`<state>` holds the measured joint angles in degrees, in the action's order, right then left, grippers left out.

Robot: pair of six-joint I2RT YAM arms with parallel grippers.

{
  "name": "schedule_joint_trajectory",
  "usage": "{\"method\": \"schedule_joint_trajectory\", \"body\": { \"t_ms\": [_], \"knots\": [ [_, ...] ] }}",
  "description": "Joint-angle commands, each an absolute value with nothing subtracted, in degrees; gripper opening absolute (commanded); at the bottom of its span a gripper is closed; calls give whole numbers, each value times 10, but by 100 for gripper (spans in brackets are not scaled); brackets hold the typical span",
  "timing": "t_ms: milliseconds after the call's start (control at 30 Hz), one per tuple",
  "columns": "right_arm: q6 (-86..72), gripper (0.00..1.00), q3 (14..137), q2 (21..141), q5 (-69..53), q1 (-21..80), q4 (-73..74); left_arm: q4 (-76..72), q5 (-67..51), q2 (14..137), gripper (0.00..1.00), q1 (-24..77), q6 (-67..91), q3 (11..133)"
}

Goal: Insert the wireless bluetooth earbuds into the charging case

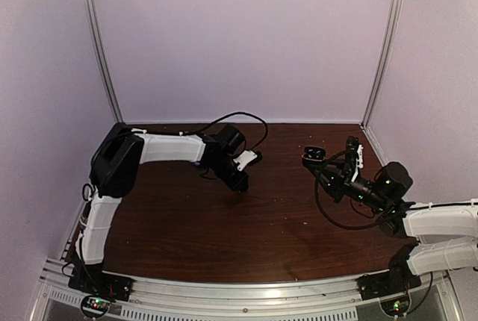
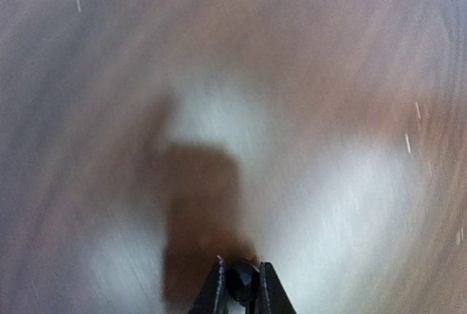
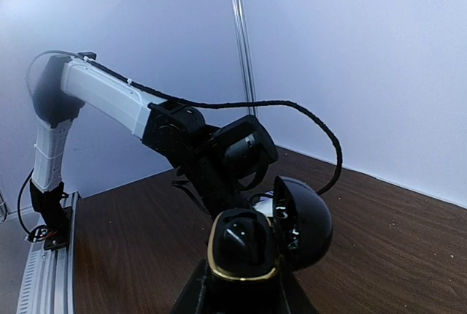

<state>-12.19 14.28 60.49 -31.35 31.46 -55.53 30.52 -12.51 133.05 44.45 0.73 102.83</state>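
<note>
A black bud (image 2: 242,282) is pinched in the clenched left gripper (image 1: 240,184), well left of the case (image 3: 217,264); the open case is grasped by the right gripper (image 3: 241,296); the bud could be squeezed out and dropped, being held only at the very tips.

No readable text, label, brand, number or sign in any view. Left wrist view motion-blurred; nothing legible there.
</note>
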Motion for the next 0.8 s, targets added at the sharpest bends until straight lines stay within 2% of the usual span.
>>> {"method": "schedule_joint_trajectory", "body": {
  "t_ms": [0,167,333,433,600,767],
  "knots": [
    [-124,0,149,602,-324,310,-576,347,-124,1241,7,457,-11,888],
    [-127,0,150,608,-330,310,-580,372,-114,1141,7,472,-5,751],
    [-131,0,155,621,-341,311,-590,392,-119,1081,9,490,-2,682],
    [-131,0,159,626,-345,311,-591,403,-140,1076,14,493,-2,678],
    [-132,0,162,630,-346,311,-591,434,-94,1083,27,502,22,700],
    [-132,0,165,637,-352,311,-592,472,-59,1097,34,511,30,743]
  ]
}}
